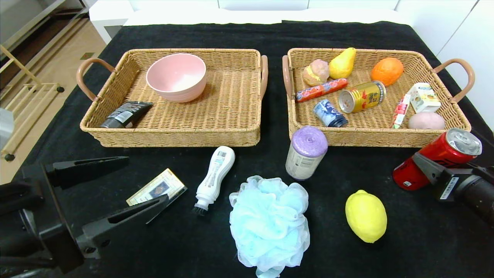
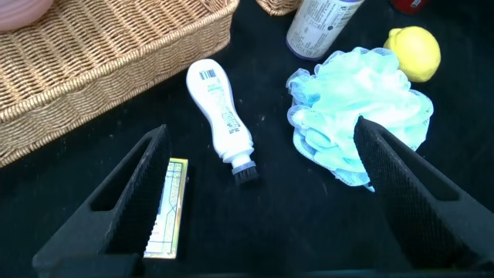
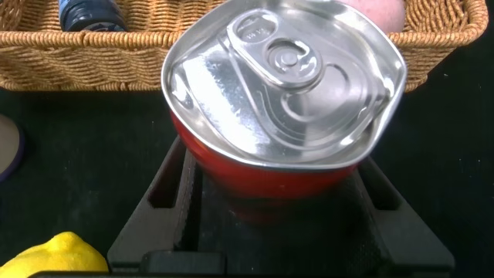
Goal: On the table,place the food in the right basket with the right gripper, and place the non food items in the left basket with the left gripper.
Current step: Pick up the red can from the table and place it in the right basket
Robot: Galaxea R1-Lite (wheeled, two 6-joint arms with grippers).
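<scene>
My right gripper [image 1: 432,159] is shut on a dented red can [image 1: 444,152], held tilted just in front of the right basket's [image 1: 370,137] front right corner. In the right wrist view the can [image 3: 282,93] sits between my fingers [image 3: 166,197]. My left gripper [image 1: 146,179] is open and empty at the front left, over a flat card box [image 1: 156,188]. On the cloth lie a white brush bottle [image 1: 214,173], a blue bath sponge [image 1: 270,224], a purple-topped roll [image 1: 307,152] and a lemon [image 1: 366,216]. The left basket [image 1: 173,136] holds a pink bowl [image 1: 176,76] and a black tube [image 1: 125,114].
The right basket holds several foods, among them a pear [image 1: 342,63], an orange [image 1: 387,70] and a gold can [image 1: 362,96]. The left wrist view shows the card box [image 2: 166,208], bottle [image 2: 220,116], sponge [image 2: 363,108] and lemon [image 2: 417,50].
</scene>
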